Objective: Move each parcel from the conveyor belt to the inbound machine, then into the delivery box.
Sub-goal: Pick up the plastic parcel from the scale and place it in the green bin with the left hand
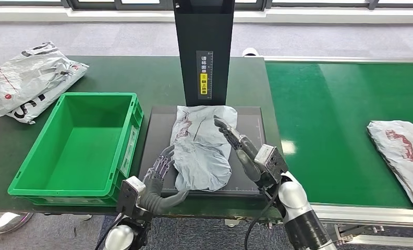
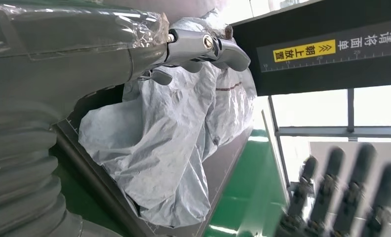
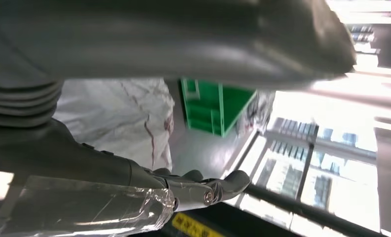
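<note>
L hand [image 1: 160,169] and R hand [image 1: 240,143] flank the crumpled grey plastic parcel [image 1: 202,146], fingers spread, gripping nothing, touching its edges at most; prob set to scoop it. Parcel lies on black flat inbound machine tray [image 1: 248,117] under its black post. Empty green plastic delivery box [image 1: 76,146] just left, next stop. Another grey parcel [image 1: 402,151] waits on green conveyor belt [image 1: 324,114], far right.

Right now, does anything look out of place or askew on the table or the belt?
One thing: a crumpled white and grey plastic parcel lies on the dark green table behind the empty green plastic crate, not inside it. The grey parcel on the black scanner tray also lies askew.
</note>
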{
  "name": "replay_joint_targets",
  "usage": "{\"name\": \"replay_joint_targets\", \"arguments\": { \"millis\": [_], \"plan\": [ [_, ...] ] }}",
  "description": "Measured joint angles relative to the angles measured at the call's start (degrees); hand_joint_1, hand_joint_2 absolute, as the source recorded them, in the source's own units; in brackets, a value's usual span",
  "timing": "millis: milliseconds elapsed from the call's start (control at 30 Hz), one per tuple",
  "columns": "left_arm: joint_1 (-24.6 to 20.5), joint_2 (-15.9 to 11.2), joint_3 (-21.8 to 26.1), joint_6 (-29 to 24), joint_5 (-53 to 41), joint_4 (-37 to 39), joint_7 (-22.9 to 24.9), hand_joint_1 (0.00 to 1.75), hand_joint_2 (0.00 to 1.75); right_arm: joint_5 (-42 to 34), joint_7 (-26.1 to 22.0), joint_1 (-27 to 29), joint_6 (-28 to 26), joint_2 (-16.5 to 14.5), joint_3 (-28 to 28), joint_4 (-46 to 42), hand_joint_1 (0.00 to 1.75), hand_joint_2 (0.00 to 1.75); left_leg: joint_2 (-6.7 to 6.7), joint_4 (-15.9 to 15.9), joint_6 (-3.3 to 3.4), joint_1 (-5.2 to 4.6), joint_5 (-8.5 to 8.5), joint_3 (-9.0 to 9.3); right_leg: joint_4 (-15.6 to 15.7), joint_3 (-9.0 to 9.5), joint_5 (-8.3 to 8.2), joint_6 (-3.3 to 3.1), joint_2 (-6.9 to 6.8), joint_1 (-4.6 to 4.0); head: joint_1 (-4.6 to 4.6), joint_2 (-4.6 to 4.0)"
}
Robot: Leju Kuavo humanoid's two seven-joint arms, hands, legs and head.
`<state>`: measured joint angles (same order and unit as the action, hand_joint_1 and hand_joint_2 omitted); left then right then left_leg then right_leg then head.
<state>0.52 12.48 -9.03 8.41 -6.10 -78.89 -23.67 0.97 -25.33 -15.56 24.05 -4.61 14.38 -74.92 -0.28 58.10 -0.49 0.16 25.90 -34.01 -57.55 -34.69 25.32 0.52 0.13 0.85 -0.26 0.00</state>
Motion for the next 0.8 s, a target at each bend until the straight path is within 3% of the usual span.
{"name": "replay_joint_targets", "arguments": {
  "millis": [200,400,800],
  "plan": [
    [1.97,0.85,1.90,-1.47,-1.28,-3.10,0.95,0.00,1.75,6.19,0.31,11.57,-7.23,-0.22,-3.92,-16.33,0.00,1.75,-0.04,0.00,0.00,0.00,0.21,0.00,0.00,0.02,0.20,0.03,-0.05,0.00,0.00,0.00],
    [3.14,1.61,3.62,-3.01,-3.57,-8.90,0.82,0.00,1.75,6.51,-1.18,22.89,-8.70,-2.40,-10.05,-27.55,0.00,1.75,-0.06,-0.01,-0.02,0.00,0.35,0.01,0.00,0.03,0.35,0.00,-0.04,0.00,0.00,0.00],
    [3.29,2.00,3.80,-3.56,-4.08,-12.82,0.87,0.00,1.75,6.42,-1.26,27.38,-8.61,-4.81,-14.90,-32.65,0.00,1.75,-0.02,-0.01,-0.03,0.00,0.34,0.11,0.00,0.13,0.34,0.00,-0.02,0.00,0.00,0.00]
  ]
}}
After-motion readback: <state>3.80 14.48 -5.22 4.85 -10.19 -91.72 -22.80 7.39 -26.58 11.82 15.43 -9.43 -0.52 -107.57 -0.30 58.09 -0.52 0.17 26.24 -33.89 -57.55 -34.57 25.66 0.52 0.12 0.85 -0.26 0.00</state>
